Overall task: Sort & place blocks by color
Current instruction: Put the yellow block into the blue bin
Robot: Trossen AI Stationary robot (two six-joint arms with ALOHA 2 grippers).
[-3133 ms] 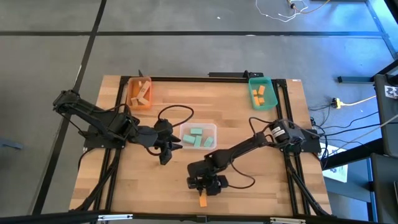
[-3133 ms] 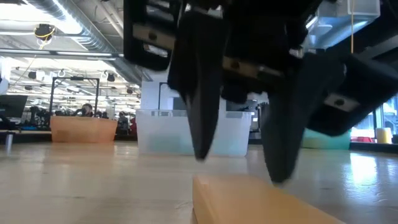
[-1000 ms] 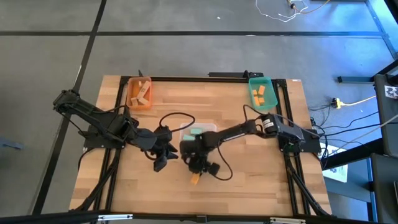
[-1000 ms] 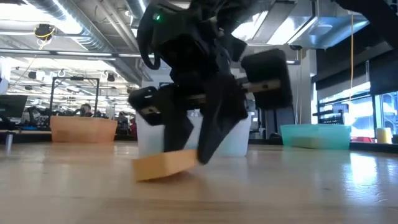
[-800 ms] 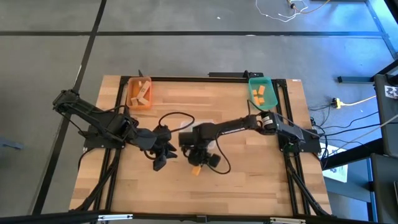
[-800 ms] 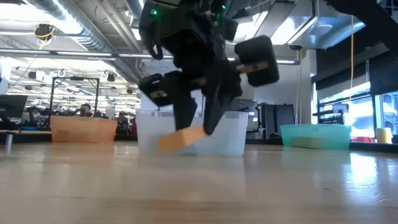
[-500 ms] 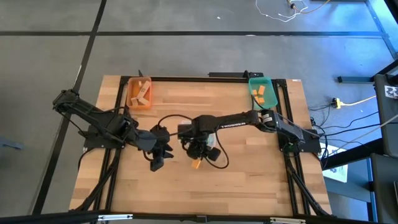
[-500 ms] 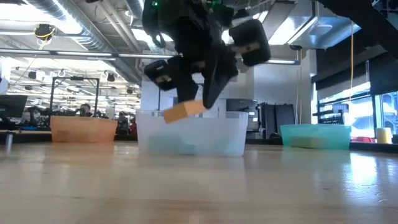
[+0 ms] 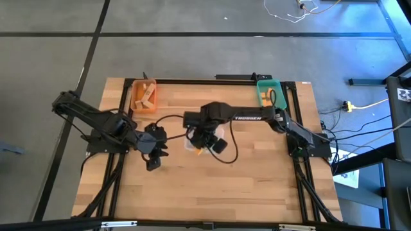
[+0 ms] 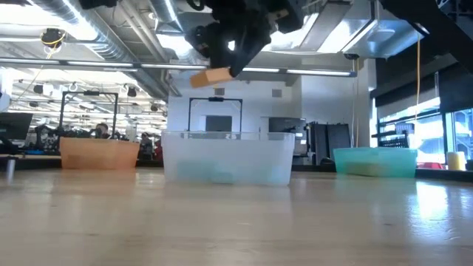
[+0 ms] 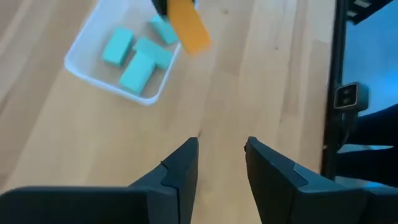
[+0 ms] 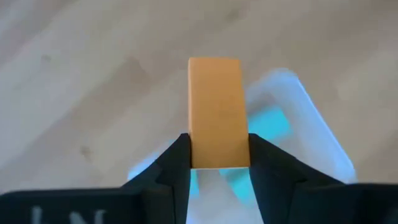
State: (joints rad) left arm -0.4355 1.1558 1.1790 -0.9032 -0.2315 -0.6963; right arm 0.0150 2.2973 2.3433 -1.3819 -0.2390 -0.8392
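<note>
Between the right hand's fingers an orange block sits clamped, the clear tray of mint blocks below. Left hand idles apart. Sorting looks nearly finished.

No readable text, label, brand, number or sign anywhere in these views except the name TROSSEN on the right arm. Nothing else printed to be made out on the trays, the blocks, the arms or the table; far-off room fixtures in the low view too small to tell any lettering
</note>
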